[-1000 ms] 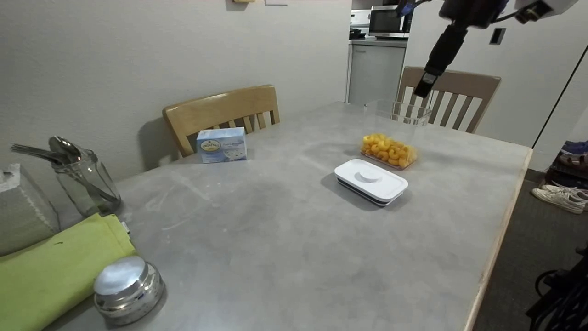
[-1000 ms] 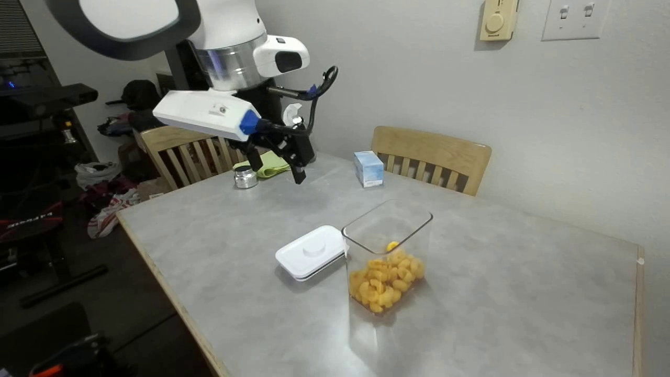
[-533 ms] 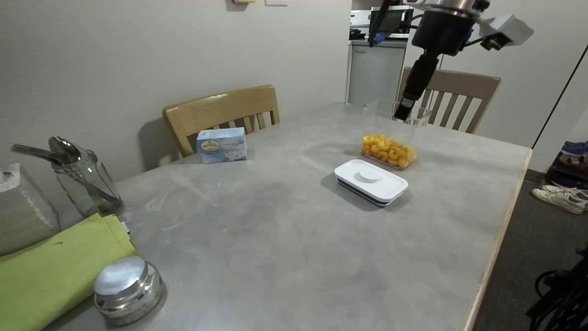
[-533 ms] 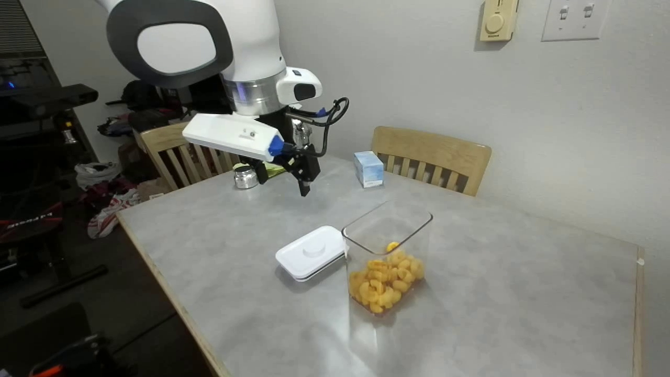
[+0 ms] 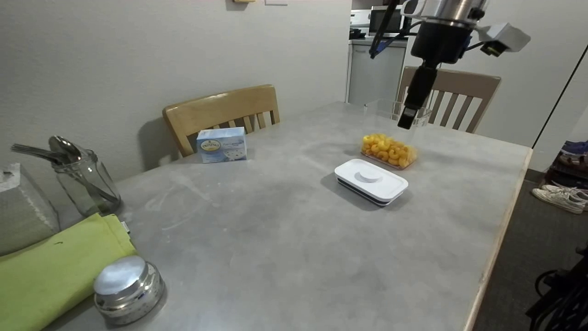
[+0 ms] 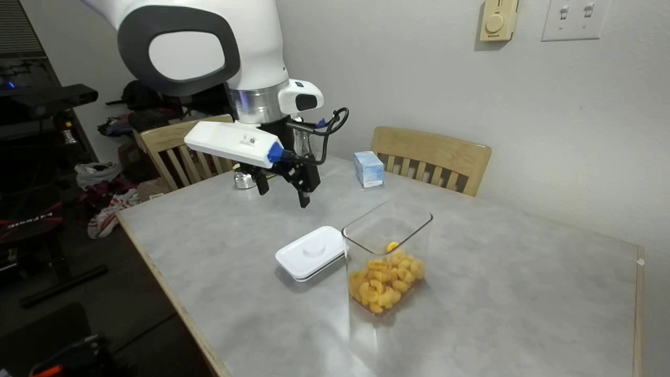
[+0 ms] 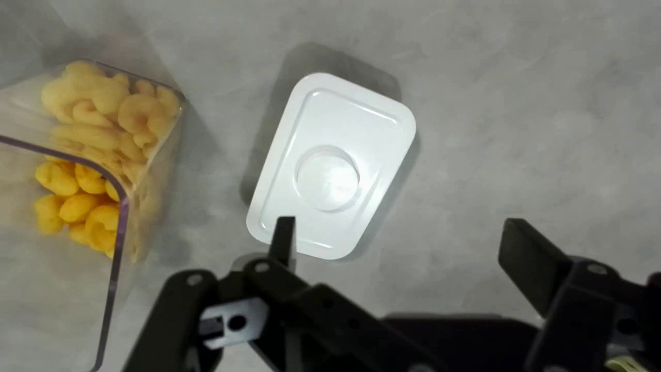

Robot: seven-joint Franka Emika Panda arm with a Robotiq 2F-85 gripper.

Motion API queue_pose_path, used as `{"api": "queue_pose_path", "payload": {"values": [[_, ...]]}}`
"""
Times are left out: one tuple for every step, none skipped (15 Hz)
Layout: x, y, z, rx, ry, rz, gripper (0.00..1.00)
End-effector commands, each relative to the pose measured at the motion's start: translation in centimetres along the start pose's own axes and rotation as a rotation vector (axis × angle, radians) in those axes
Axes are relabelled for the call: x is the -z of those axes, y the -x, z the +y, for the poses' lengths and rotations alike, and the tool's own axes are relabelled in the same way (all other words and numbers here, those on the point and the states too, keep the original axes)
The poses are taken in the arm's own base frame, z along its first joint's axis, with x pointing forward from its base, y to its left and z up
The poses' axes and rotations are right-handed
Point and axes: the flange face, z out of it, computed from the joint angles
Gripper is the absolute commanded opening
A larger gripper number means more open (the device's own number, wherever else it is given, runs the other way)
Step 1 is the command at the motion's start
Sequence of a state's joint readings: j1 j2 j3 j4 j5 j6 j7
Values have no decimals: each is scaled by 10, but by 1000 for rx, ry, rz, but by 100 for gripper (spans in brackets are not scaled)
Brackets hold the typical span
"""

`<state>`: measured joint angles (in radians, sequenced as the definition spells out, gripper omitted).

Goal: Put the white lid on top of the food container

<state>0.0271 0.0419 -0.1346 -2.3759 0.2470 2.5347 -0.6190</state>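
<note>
The Robotiq gripper (image 7: 400,235) hung above the gray table (image 5: 285,248), its fingers (image 7: 534,263) wide apart. In the wrist view, the white rectangular lid (image 7: 330,170) lay near the center, the clear plastic food container (image 7: 117,248) at nine o'clock.

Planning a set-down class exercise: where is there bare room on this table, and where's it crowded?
Bare: the broad middle of the table between the white lid, blue box and silver jar; also, in an exterior view, right of the food container. Crowded: around the silver jar, green cloth and glass jar; and the narrow gap between lid and container.
</note>
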Motion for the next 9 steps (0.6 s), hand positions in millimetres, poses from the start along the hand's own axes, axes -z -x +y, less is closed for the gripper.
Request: {"api": "queue_pose_path", "payload": {"values": [[-30,-7,20,-4,36,-80,100],[-39,-9,24,-5,60,-90,100],[-48,-12,29,-8,76,-89,100],[-55,-15,32,-14,74,-81,100],[-64,-19,33,-29,62,-73,100],[-72,-23,34,-32,57,-64,100],[-81,-27,34,-42,51,-47,100],[-88,-32,34,-52,41,-22,100],[-96,-37,34,-71,34,3,100]]}}
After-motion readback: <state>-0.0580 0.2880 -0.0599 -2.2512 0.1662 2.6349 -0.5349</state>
